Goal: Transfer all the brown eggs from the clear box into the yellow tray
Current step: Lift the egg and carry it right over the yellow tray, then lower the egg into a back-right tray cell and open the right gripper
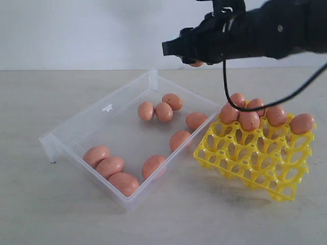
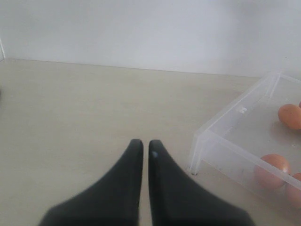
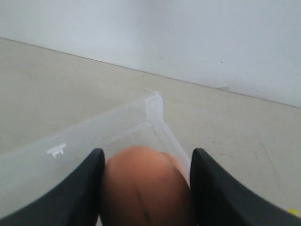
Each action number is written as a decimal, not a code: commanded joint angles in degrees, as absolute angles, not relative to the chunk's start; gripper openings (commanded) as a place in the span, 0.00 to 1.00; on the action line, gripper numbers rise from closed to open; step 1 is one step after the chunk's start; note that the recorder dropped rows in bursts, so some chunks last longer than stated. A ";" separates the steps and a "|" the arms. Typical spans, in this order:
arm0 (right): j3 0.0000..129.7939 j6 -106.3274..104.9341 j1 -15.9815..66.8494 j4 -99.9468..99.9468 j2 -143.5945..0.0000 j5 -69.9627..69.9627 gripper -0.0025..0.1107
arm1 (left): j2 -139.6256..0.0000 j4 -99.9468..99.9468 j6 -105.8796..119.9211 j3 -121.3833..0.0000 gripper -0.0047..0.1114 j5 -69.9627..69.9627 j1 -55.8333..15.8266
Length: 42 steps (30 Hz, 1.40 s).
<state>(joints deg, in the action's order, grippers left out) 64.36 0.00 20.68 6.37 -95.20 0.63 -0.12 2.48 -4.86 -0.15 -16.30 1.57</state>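
Note:
The clear box [image 1: 76, 125] lies left of centre and holds several brown eggs [image 1: 164, 111]. To its right the yellow tray [image 1: 255, 158] carries several brown eggs [image 1: 249, 120] along its far side. My right gripper [image 3: 146, 162] hangs high above the gap between box and tray, shut on a brown egg [image 3: 146, 186] that fills the space between its fingers; in the exterior view only a sliver of that egg [image 1: 196, 63] shows under the black arm. My left gripper [image 2: 146, 146] is shut with nothing in it, high over the bare table beside the clear box's corner [image 2: 200, 146].
A black cable [image 1: 245, 104] droops from the right arm over the tray's far eggs. A pale wall stands behind the beige table [image 1: 41, 204].

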 commanded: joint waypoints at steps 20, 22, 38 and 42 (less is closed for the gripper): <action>39.04 16.52 -5.16 39.43 -86.41 -34.16 0.02 | 0.00 2.33 -4.73 0.00 0.08 -15.93 1.45; 39.04 35.72 -10.12 16.95 -86.54 -35.84 0.02 | 0.00 2.33 -4.73 0.00 0.08 -15.93 1.45; 45.62 77.26 -31.61 -89.38 -98.46 -69.96 0.02 | 0.00 2.33 -4.73 0.00 0.08 -15.93 1.45; 44.71 75.82 -29.45 -86.48 -98.58 -69.96 0.02 | 0.00 2.33 -4.73 0.00 0.08 -15.93 1.45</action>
<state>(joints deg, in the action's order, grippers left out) 45.00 77.65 -30.46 -86.54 -98.57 -69.02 -0.12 2.48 -4.86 -0.15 -16.30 1.57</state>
